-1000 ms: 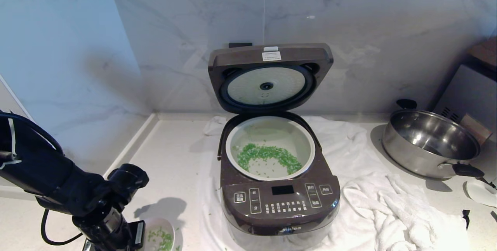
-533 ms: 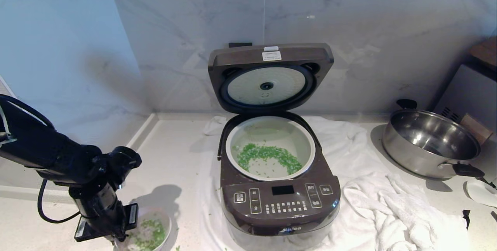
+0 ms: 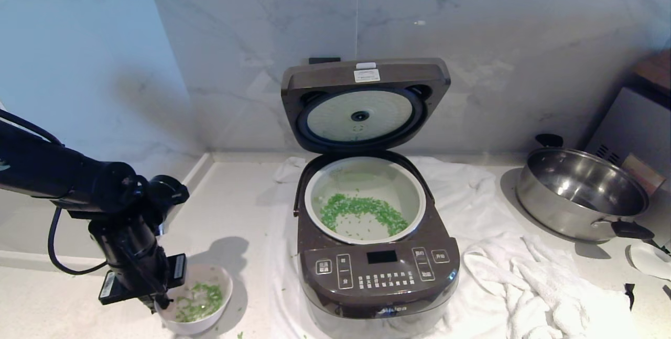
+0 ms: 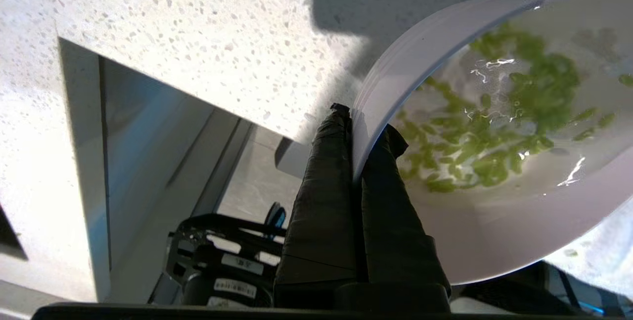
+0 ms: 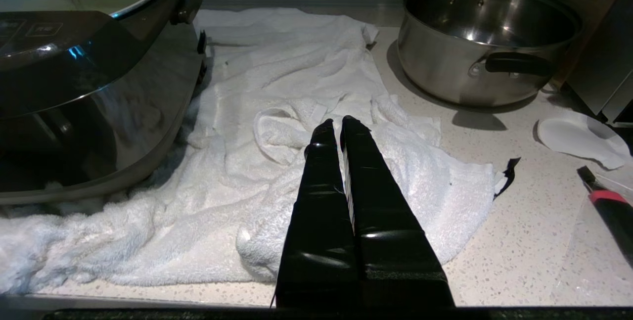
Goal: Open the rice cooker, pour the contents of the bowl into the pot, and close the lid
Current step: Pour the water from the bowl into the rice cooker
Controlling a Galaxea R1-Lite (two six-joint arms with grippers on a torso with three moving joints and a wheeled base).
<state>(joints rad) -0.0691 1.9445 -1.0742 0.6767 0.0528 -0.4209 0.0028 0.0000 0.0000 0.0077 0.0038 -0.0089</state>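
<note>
Left hand (image 3: 157, 305) clenched on bowl (image 3: 202, 299) rim, front-left of cooker (image 3: 377, 271), above table (image 3: 236, 208). Green bits (image 3: 202, 297) left in bowl; more in pot (image 3: 365, 200). Lid (image 3: 365, 103) up. Right hand (image 5: 336, 129) clenched, empty, over white towel (image 5: 296, 97). Steel pot (image 3: 582, 192) at right.

The rice cooker (image 3: 376, 255) sits on a towel (image 3: 503, 276) on the surface (image 3: 236, 208), its lid (image 3: 365, 103) raised behind the pot (image 3: 365, 200) (contents (image 3: 361, 212) inside). The bowl (image 3: 196, 305) is to its left, a steel pot (image 3: 582, 192) to its right.
</note>
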